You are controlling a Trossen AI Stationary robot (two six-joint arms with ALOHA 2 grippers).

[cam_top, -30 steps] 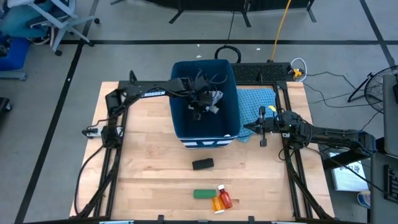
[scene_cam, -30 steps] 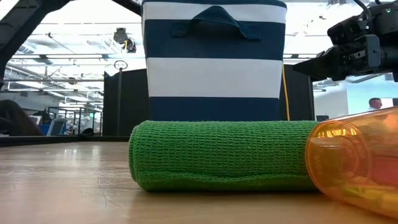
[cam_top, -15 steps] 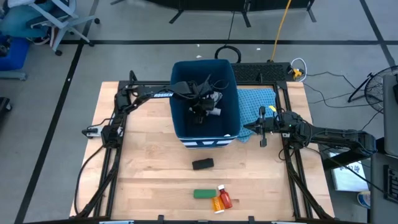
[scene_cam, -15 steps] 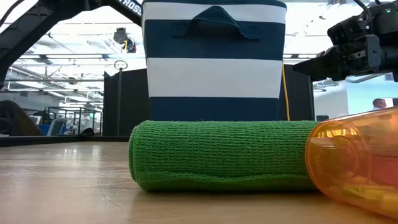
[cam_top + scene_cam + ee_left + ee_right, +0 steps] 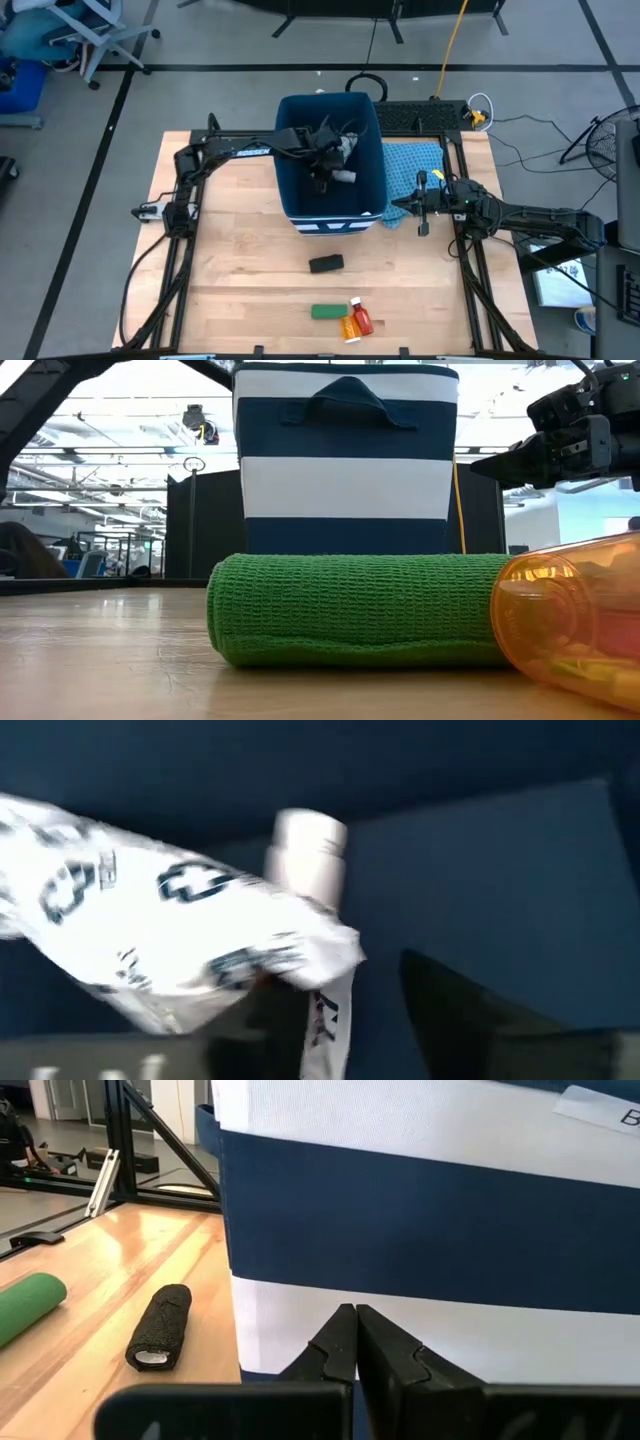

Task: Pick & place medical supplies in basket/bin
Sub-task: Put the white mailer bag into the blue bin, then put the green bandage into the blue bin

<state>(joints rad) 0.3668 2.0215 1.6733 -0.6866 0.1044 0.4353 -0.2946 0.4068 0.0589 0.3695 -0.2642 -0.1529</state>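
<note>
Left claw (image 5: 322,180) has shifted inside bin (image 5: 300,205) (packet (image 5: 170,945) dangling lengthwise).

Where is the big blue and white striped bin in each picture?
High view: the bin stands at the table's far middle, with the left gripper inside it.
Low view: its striped front rises behind the green roll.
Left wrist view: only its dark blue inside shows.
Right wrist view: its striped side fills the picture behind the right gripper.
Shared landmark: the white stripes.
</note>
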